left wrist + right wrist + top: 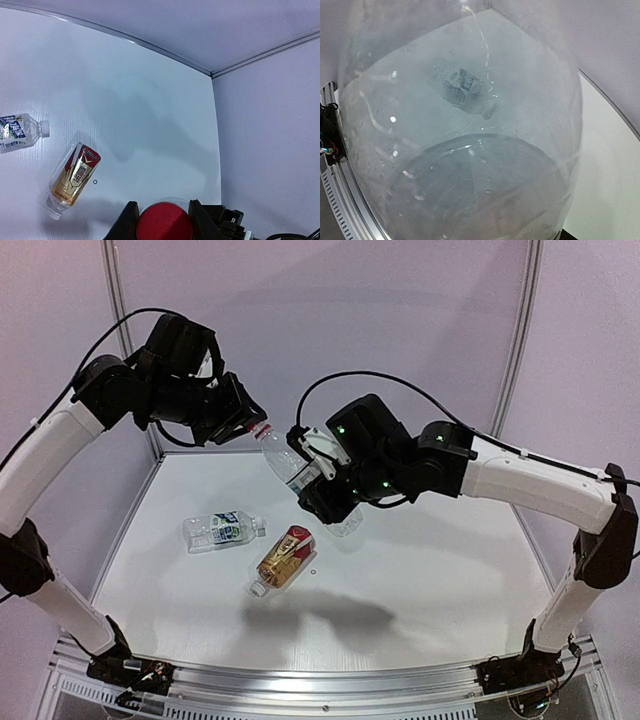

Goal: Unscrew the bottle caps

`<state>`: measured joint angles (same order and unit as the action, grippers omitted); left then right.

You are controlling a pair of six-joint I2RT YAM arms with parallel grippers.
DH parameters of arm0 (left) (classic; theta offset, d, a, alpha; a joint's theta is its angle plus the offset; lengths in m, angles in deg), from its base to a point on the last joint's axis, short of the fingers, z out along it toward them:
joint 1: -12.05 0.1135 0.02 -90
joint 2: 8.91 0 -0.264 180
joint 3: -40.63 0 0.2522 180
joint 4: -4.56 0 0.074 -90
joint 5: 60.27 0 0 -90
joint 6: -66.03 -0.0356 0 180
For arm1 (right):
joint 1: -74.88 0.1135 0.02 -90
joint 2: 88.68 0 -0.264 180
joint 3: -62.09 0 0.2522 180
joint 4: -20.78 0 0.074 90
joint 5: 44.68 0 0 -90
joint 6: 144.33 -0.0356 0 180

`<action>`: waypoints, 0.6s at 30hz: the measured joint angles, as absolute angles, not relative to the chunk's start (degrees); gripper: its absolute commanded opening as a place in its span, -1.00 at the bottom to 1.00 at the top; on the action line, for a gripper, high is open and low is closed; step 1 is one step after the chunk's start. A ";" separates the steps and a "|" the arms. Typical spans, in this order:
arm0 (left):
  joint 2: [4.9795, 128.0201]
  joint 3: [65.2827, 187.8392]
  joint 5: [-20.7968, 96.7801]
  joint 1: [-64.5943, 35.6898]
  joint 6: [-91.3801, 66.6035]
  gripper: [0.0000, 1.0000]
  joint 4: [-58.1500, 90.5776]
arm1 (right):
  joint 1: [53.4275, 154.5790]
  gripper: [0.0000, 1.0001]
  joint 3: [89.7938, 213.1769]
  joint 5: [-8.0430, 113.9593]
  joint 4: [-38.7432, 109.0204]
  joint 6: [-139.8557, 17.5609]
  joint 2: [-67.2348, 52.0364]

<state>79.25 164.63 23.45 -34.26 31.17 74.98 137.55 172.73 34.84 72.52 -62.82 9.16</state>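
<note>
A clear bottle (285,458) with a blue-white-red label hangs tilted in the air between the two arms. My right gripper (322,488) is shut round its body. In the right wrist view the bottle (470,160) fills the frame and hides the fingers. My left gripper (248,427) is shut on its red cap (259,427). In the left wrist view the red cap (165,224) sits between the two black fingers (124,224). A clear bottle with a green-blue label (222,531) (15,132) and an amber bottle (283,558) (74,177) lie on the table, each with a whitish cap.
The white table (430,580) has a metal rail along its near edge (320,680). A small dark ring (313,573) (95,182) lies next to the amber bottle. Pale walls stand behind and at the right (270,130).
</note>
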 measured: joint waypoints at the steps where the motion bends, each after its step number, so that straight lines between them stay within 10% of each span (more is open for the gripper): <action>1: 79.25 164.65 23.80 -33.97 32.08 -0.43 75.22 | 137.73 0.05 172.73 34.40 72.52 -62.71 9.16; 18: 65.77 148.52 23.32 -26.15 32.11 -0.33 77.12 | 137.59 0.05 164.27 30.73 71.03 -63.85 6.34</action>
